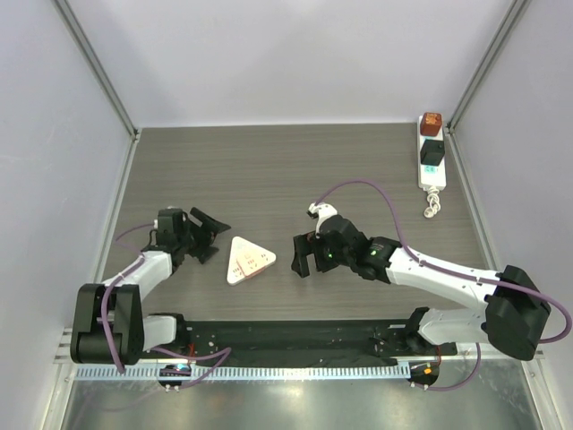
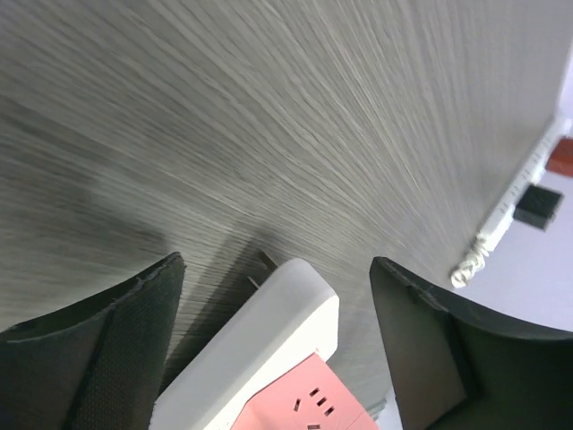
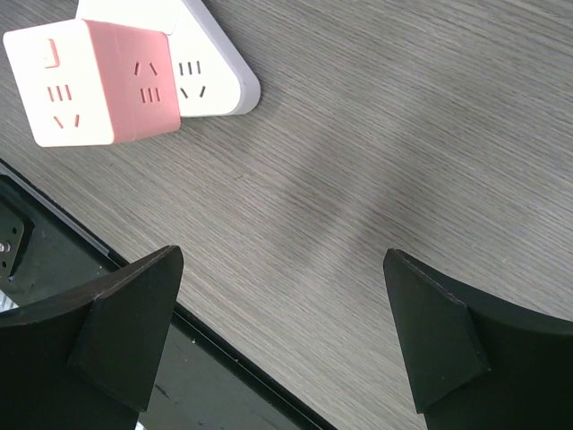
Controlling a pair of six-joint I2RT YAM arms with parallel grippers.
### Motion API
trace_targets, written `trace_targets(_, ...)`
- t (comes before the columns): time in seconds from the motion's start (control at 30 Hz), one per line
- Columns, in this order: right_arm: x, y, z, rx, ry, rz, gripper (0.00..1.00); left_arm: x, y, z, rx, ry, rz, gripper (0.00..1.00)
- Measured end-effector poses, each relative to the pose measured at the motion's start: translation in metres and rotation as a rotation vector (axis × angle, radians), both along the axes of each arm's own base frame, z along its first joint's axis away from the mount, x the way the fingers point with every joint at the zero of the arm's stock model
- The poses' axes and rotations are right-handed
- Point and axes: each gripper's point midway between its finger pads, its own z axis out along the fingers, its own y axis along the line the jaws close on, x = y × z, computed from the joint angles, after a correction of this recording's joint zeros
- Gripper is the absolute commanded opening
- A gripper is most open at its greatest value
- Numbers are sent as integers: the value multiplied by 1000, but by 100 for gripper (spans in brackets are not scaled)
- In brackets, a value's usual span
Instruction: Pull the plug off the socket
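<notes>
The power strip lies at the far right corner of the worktop (image 1: 295, 170), well apart from both arms, with a black plug (image 1: 432, 152) and a reddish block (image 1: 431, 121) on it; its outlet faces are too small to make out. The left pincer (image 1: 213, 237) and right pincer (image 1: 300, 253) both stand apart, empty, flanking the white triangular socket (image 1: 248, 261).

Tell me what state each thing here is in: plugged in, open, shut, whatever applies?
power strip: lying flat at the far right, two plugs in it.
red-brown plug: seated in the strip.
black plug: seated in the strip.
cord: knotted up, lying loose.
triangular socket: lying flat, unheld.
pink cube: on the socket.
left fingers: open, empty.
right fingers: open, empty.
</notes>
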Motion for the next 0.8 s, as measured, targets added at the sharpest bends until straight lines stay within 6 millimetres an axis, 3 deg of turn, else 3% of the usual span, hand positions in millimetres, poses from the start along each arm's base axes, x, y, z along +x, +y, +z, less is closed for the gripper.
trace_targets(0.37, -4, 2, 0, 8, 11, 21, 100, -17, -17, -3, -80, -192, -95, 88)
trace_targets(0.57, -8, 4, -1, 16, 26, 40, 100, -25, -24, -5, -120, -234, -120, 75)
trace_targets(0.8, -9, 6, 0, 23, 32, 48, 100, -34, -37, -8, -160, -247, -157, 73)
